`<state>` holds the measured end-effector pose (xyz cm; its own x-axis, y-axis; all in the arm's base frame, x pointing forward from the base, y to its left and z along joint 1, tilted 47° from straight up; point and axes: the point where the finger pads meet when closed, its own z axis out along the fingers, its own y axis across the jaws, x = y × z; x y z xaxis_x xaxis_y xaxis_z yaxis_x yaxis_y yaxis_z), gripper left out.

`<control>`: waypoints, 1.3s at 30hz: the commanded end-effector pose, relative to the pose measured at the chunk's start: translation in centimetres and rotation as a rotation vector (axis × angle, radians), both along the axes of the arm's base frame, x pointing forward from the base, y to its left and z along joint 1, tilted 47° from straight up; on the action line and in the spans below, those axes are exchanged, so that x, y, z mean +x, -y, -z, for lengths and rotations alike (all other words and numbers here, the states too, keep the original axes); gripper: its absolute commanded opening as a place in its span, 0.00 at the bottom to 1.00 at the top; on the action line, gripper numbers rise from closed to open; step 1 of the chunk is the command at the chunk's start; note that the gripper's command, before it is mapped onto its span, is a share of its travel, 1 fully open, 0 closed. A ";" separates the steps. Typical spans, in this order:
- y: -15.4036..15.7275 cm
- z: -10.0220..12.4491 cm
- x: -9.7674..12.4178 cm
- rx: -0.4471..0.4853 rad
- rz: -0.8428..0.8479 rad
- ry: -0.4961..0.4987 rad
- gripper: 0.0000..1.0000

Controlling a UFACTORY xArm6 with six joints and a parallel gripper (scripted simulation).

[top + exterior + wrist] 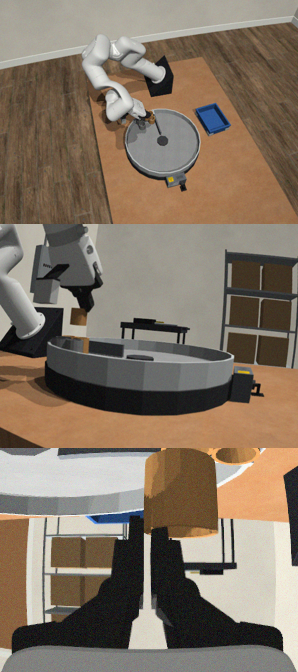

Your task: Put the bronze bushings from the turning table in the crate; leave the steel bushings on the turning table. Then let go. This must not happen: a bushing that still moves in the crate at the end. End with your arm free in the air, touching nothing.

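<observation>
Shows the gripper [84, 307] almost fully closed, pinching the thin wall of one bronze bushing [78, 316] at its upper rim. Holds that bushing in the air above the arm-side edge of the turning table [141, 374], apart from the rim and from the bushings standing below. Suggests, in the wrist view, one finger inside the bore and one outside, though hard to confirm.

Judged rigid and fairly dense for its size: a smooth metal sleeve, not fragile, but slippery and free to swing or twist about so narrow a pinch. Best carried slowly and upright, without sharp turns, toward the blue crate [213, 119], which lies well apart on the desk [157, 428] beyond the opposite side of the table.

For the other bronze bushings [84, 345] beside the steel bushing [141, 125], take hold likewise by the wall at the top, seated deep between the fingers, without nudging the grey neighbour
</observation>
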<state>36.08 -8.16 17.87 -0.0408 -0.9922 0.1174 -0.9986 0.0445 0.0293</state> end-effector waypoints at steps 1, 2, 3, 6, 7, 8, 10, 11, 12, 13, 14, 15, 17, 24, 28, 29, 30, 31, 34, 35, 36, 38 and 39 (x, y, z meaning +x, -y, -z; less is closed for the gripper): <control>-0.1 -0.1 0.1 0.000 -0.001 0.002 0.00; -0.1 -0.1 0.1 0.000 -0.001 0.002 0.00; -0.1 -0.1 0.1 0.000 -0.001 0.002 0.00; -0.1 0.0 0.1 0.000 -0.001 0.002 0.00; -0.1 0.0 0.1 0.000 -0.001 0.002 0.00; -0.2 0.1 0.1 0.000 -0.001 0.002 0.00; -0.4 0.3 0.1 0.000 -0.001 0.002 0.00; -0.6 0.5 0.2 0.000 -0.001 0.002 0.00; -0.8 0.7 0.2 0.000 -0.001 0.002 0.00; -1.1 1.0 0.3 0.000 -0.001 0.002 0.00; -1.4 1.3 0.3 0.000 -0.001 0.002 0.00; -1.7 1.7 0.4 0.000 -0.001 0.002 0.00; -2.6 2.6 0.6 0.000 -0.001 0.002 0.00; -5.6 5.8 1.1 0.000 -0.001 0.002 0.00; -8.2 8.7 1.7 0.000 -0.001 0.002 0.00; -8.7 9.2 1.8 0.000 -0.001 0.002 0.00; -9.3 9.8 1.9 0.000 -0.001 0.002 0.00; -9.8 10.4 2.0 0.000 -0.001 0.002 0.00; -11.4 12.1 2.3 0.000 -0.001 0.002 0.00; -12.0 12.7 2.4 0.000 -0.001 0.002 0.00; -12.5 13.3 2.5 0.000 -0.001 0.002 0.00; -13.6 14.4 2.7 0.000 -0.001 0.002 0.00; -14.1 15.0 2.8 0.000 -0.001 0.002 0.00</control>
<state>38.14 3.64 5.29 -0.0395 -0.9926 0.1145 -0.9986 0.0431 0.0295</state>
